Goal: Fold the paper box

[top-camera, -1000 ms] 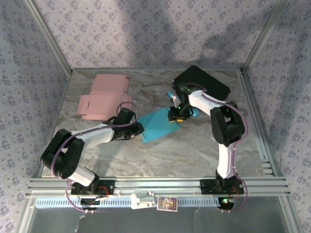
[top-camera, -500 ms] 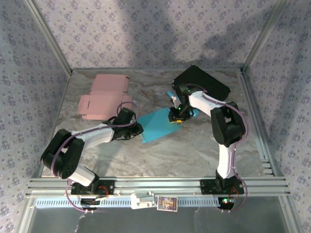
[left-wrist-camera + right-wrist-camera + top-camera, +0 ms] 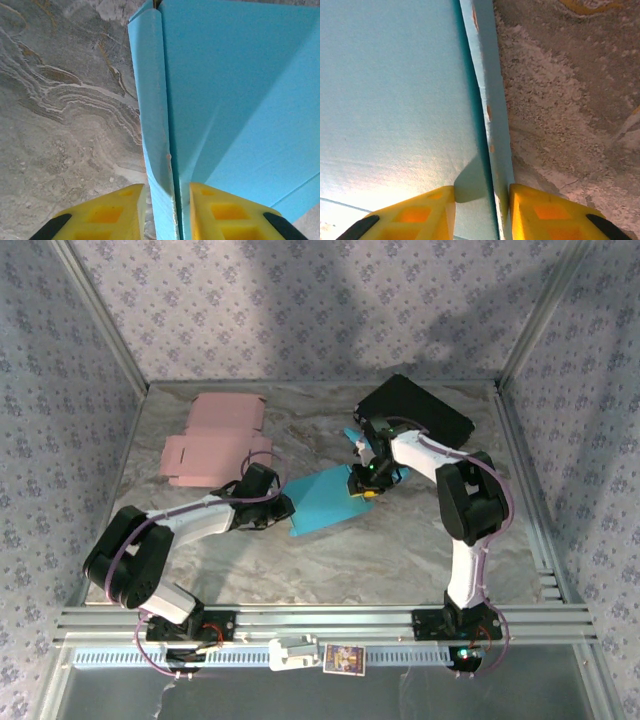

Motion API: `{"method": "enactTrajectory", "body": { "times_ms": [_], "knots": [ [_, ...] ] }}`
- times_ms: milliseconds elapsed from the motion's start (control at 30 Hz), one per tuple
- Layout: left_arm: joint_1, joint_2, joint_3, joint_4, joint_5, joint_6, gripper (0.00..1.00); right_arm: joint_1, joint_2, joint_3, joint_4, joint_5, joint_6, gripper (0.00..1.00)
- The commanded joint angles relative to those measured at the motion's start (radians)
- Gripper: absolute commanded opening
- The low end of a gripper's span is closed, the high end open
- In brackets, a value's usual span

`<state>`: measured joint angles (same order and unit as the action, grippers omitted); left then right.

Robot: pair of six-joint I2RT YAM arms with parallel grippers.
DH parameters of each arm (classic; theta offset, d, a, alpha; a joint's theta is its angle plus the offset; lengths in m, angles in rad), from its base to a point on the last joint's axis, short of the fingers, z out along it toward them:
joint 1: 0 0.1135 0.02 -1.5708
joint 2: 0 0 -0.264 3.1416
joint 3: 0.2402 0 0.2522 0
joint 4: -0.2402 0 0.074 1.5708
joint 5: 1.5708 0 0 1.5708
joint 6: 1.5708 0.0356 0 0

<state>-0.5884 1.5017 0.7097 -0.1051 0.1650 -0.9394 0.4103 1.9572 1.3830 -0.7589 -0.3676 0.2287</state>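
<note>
Both the left tool point(image 3: 167, 187) and right tool point(image 3: 482, 189) are part open around the paper box point(image 3: 320, 500) edges.

1. The light blue paper box point(image 3: 322, 503) is lying mid-table point(image 3: 390, 560), partly folded, its long side running diagonally from near-left to far-right.
2. Its broad panel is sitting tilted rather than flat.
3. A narrow flap point(image 3: 152, 100) is bending along a crease beside that panel.
</note>
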Motion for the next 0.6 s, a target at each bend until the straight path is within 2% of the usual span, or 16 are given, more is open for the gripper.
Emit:
{"method": "enactTrajectory", "body": {
  "times_ms": [0,200,333,567],
  "knots": [
    [0.013,0.014,-0.009,-0.108,-0.035,0.033,0.27,-0.019,-0.043,-0.019,-0.024,-0.013,0.014,0.35],
    [0.022,0.023,-0.021,-0.100,-0.038,0.051,0.24,-0.070,-0.081,-0.037,0.032,-0.076,0.008,0.48],
    [0.032,0.006,-0.043,-0.084,-0.038,0.064,0.21,-0.099,-0.075,-0.039,0.065,-0.168,-0.008,0.57],
    [0.064,-0.029,-0.109,-0.011,-0.003,0.081,0.13,-0.104,-0.029,-0.045,0.087,-0.251,-0.023,0.61]
  ]
}}
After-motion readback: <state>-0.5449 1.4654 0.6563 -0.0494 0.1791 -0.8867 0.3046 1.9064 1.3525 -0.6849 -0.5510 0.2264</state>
